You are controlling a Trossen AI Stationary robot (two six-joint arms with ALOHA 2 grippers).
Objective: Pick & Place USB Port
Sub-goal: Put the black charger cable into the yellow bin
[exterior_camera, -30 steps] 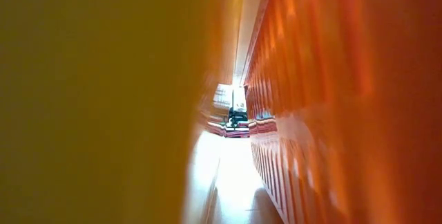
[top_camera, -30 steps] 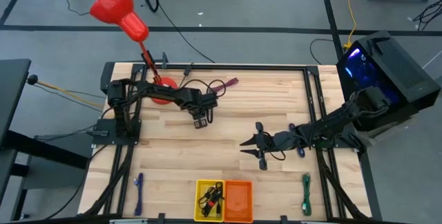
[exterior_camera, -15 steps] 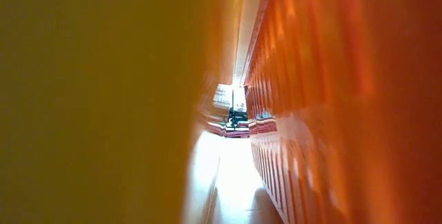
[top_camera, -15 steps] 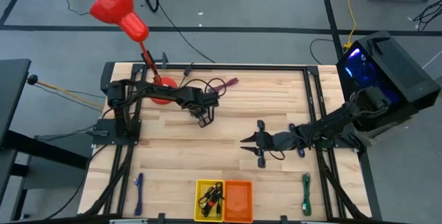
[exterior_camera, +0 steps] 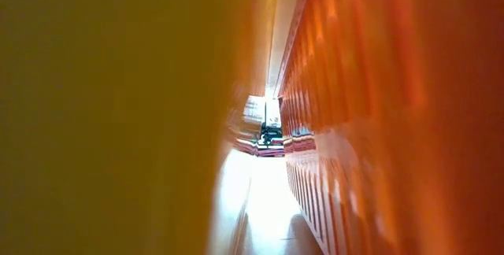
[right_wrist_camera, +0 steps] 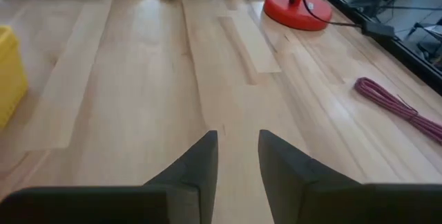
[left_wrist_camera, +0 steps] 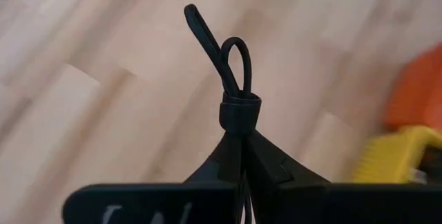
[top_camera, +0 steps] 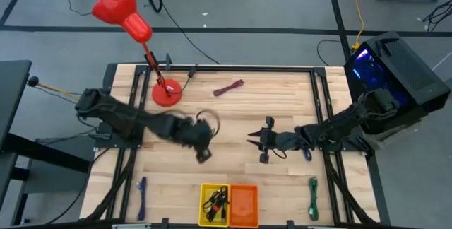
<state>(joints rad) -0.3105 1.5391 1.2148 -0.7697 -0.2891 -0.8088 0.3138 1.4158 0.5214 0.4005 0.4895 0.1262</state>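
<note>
My left gripper (left_wrist_camera: 242,140) is shut on a bundled black USB cable (left_wrist_camera: 231,58), whose loops stick out past the fingertips. In the high view this gripper (top_camera: 202,154) hovers over the middle of the table, on the far side of the yellow bin (top_camera: 214,204). That bin holds more black cables, and the orange bin (top_camera: 244,204) stands next to it. My right gripper (top_camera: 257,146) waits open at mid-table, right of centre, touching nothing. The low view shows only the bins' walls. My left gripper pinches the black cable bundle between its two fingers just behind the wrap band (left_wrist_camera: 240,110). The fingers lie along the bundle, and the looped end (left_wrist_camera: 238,48) stands out beyond their tips. The cable is lifted clear of the table.
A red lamp base (top_camera: 165,92) and a maroon cable (top_camera: 228,87) lie near the far edge. A blue cable (top_camera: 141,188) lies at the near left and a green cable (top_camera: 313,198) at the near right. A computer case (top_camera: 399,73) stands beyond the right edge.
My left arm has swung quickly from beside the lamp base toward the near edge and the bins, carrying the black cable with it, fingers now shut. My right gripper has stayed about where it was.
</note>
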